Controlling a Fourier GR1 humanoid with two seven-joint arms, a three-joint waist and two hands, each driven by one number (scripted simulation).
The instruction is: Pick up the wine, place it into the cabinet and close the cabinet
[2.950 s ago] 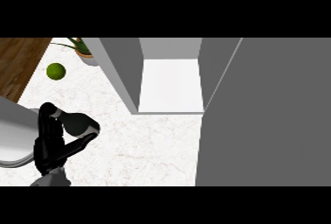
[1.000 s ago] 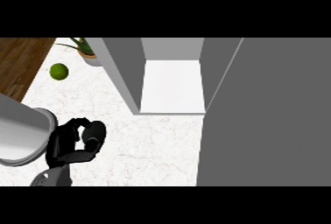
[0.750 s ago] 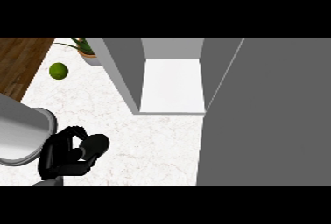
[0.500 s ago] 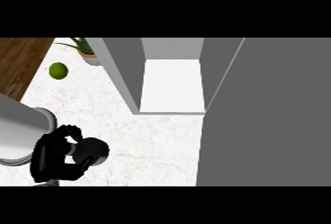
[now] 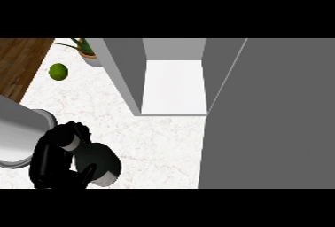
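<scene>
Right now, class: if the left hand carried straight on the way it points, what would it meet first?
Probably the open cabinet door, after crossing the counter. The left hand, curled round the wine, points roughly right. Depth is unclear.

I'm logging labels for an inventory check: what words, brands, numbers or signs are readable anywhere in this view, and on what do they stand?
None: no text, number or sign can be read.
The dark wine bottle held in the black left hand shows no label from this angle.
The open grey cabinet, its plain grey door and the white marbled counter carry no markings.
</scene>
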